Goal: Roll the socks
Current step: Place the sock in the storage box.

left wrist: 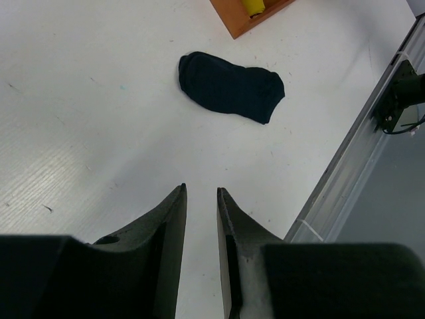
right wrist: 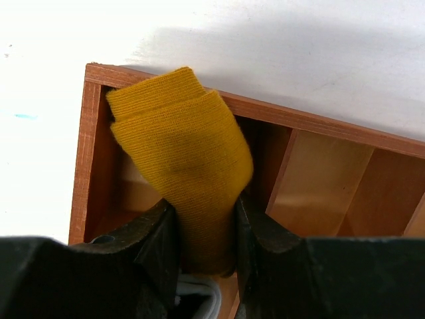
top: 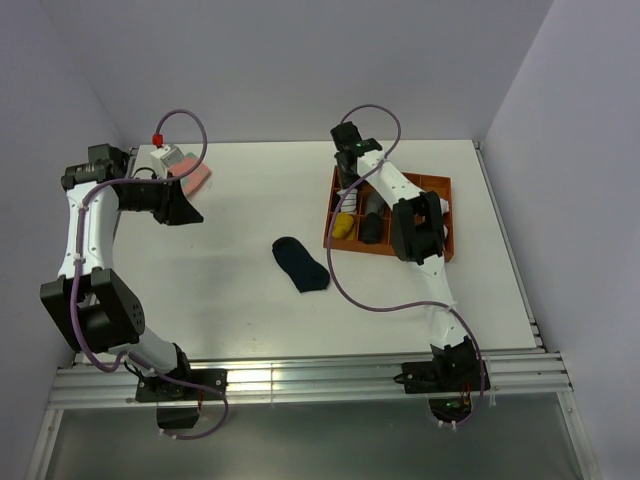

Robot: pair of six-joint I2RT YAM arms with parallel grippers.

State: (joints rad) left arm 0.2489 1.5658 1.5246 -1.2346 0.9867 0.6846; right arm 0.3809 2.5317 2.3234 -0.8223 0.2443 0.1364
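From above: navy sock (top: 300,264) lies flat mid-bench (top: 240,190), well apart from left hand (top: 180,207) at far left. Right hand (top: 353,188) is over tray (top: 375,249), mustard sock (top: 343,226) at its tips.

Left wrist: left hand (left wrist: 201,194) empty, jaws a narrow gap apart. Navy sock (left wrist: 231,86) lies ahead, well apart.

Right wrist: right hand (right wrist: 202,212) clamped on mustard sock (right wrist: 179,146), over tray's (right wrist: 83,153) corner compartment.

Navy sock (top: 300,265): open table (top: 230,230) all round (tray (top: 330,205) walls near, right).
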